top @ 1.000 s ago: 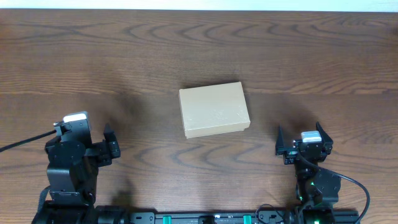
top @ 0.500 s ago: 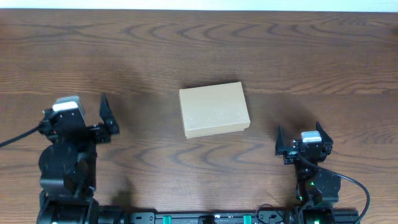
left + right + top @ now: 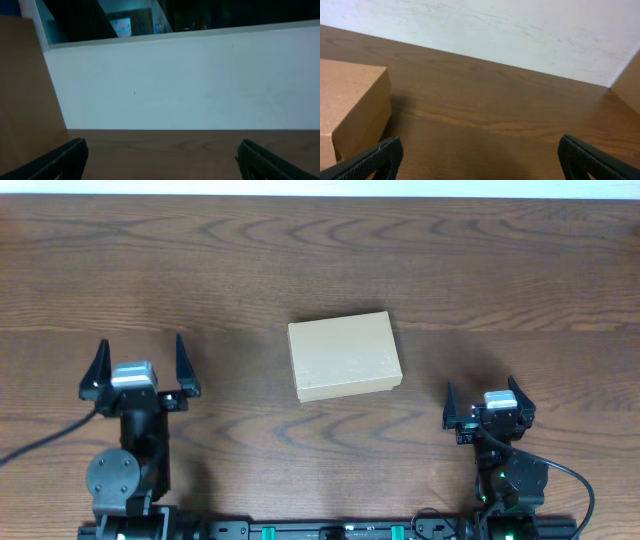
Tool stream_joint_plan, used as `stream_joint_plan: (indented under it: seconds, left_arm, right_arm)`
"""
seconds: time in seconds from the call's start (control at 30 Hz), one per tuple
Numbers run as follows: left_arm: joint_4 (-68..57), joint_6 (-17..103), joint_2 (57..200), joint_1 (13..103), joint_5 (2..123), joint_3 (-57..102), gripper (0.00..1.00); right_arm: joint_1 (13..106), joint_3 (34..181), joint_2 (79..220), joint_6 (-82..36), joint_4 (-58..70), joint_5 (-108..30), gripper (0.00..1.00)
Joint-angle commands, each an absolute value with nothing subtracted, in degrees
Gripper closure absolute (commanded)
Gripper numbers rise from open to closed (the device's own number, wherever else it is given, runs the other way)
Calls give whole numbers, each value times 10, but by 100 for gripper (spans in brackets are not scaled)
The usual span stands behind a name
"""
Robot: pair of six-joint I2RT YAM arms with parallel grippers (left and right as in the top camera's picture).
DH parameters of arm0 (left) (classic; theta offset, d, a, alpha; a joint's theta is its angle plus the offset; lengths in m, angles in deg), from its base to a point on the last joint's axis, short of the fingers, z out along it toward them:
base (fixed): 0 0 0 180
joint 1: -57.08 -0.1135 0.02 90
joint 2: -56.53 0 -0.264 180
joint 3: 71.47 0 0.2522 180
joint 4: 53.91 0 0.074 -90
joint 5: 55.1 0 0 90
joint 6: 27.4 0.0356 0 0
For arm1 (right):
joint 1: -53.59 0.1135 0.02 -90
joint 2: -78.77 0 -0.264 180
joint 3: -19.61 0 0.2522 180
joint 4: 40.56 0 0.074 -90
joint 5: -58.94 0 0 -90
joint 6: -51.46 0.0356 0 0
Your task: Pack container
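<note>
The container point(image 3: 344, 356) is a plain tan cardboard box lying with its lid shut at the middle of the wooden table point(image 3: 320, 260). My left gripper point(image 3: 140, 358) is open and empty, well to the left of the box and pointing at the far edge. The left wrist view shows its fingers point(image 3: 62, 159) wide apart over bare wood; the box is out of that view. My right gripper point(image 3: 482, 395) is open and empty, near the front edge, right of the box. The right wrist view shows the box's corner point(image 3: 350, 110) at the left.
A white wall point(image 3: 190, 80) stands behind the table's far edge. A tan panel point(image 3: 22, 85) rises at the left in the left wrist view, and another one point(image 3: 629, 80) at the right in the right wrist view.
My left arm has swung forward, and its gripper now stands further from the front edge, with both open fingers pointing at the far side. The right arm and the box have not moved.
</note>
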State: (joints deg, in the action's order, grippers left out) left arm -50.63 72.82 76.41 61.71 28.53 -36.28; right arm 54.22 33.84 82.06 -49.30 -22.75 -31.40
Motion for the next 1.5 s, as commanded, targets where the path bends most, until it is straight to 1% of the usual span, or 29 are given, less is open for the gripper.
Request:
stream_joint_plan:
  seconds: [0.0, 0.23, 0.57, 0.7, 1.07, 1.3, 1.47]
  left_arm:
    - [-510, 780, 732, 618, 287, -386, 5]
    - [-512, 820, 674, 618, 288, -440, 5]
    - [-516, 818, 595, 615, 315, -536, 5]
    - [-529, 791, 582, 606, 336, -573, 5]
    - [-424, 737, 571, 585, 394, -575, 5]
    - [-368, 722, 567, 585, 400, -575, 5]
    - [-361, 722, 567, 585, 405, -575, 5]
  right_arm:
    - [548, 337, 817, -485, -225, -311, 1]
    - [548, 337, 817, -485, -225, -311, 1]
    - [548, 337, 817, -485, -225, -311, 1]
    - [548, 337, 817, -485, -225, -311, 1]
    - [548, 337, 817, -485, -225, -311, 1]
    - [548, 337, 817, -485, -225, -311, 1]
    - [548, 337, 817, -485, -225, -311, 1]
